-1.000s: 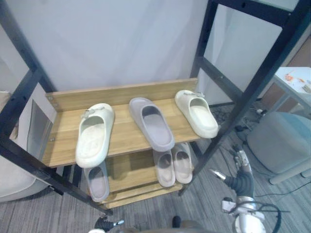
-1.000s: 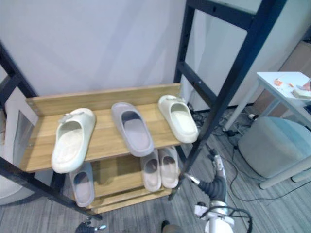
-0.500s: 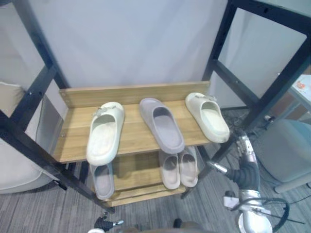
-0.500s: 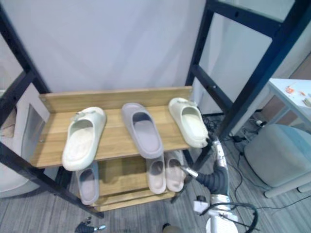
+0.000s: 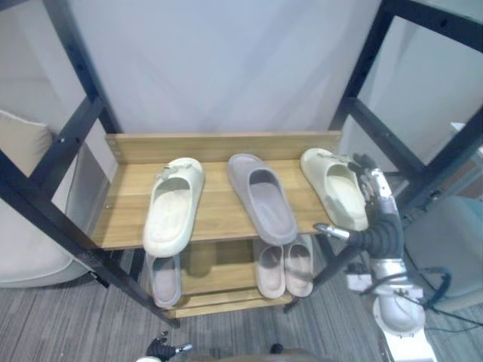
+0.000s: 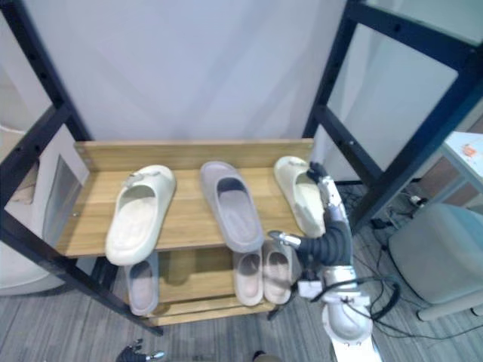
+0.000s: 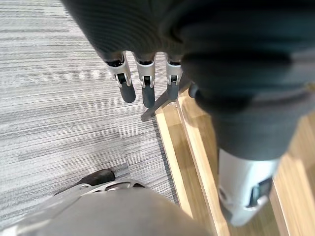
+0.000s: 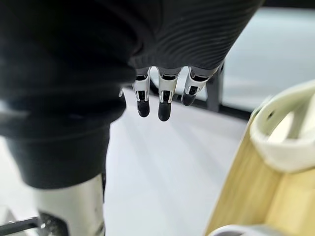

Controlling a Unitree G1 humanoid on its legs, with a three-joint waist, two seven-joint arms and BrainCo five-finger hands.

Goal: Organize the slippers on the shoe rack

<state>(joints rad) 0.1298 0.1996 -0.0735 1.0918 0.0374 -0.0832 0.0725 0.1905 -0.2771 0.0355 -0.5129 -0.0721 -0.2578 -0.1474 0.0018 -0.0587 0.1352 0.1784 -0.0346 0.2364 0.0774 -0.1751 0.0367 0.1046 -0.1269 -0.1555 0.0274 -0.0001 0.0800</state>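
A white wall panel stands behind a black metal frame (image 5: pixel 72 136), and grey striped carpet (image 5: pixel 60 320) covers the floor. Inside the frame stands a wooden shoe rack (image 5: pixel 219 145) with two shelves.

On the top shelf (image 5: pixel 215 215) three slippers lie apart, toes toward the back. A cream slipper (image 5: pixel 175 205) is on the left, a grey slipper (image 5: pixel 264 197) in the middle and a second cream slipper (image 5: pixel 333 188) at the right end. The lower shelf holds a smaller grey slipper (image 5: pixel 164 277) on the left and a pale pair (image 5: pixel 284 267) side by side at the right end.

The right hand (image 5: pixel 376 200) is raised at the right end of the top shelf, just beside the outer edge of the second cream slipper. Its fingers (image 8: pixel 165 101) are straight and released, holding nothing, with the thumb spread out below the shelf's front edge.

The left hand (image 7: pixel 142 73) hangs low over the carpet by the rack's bottom edge, its fingers straight and empty.
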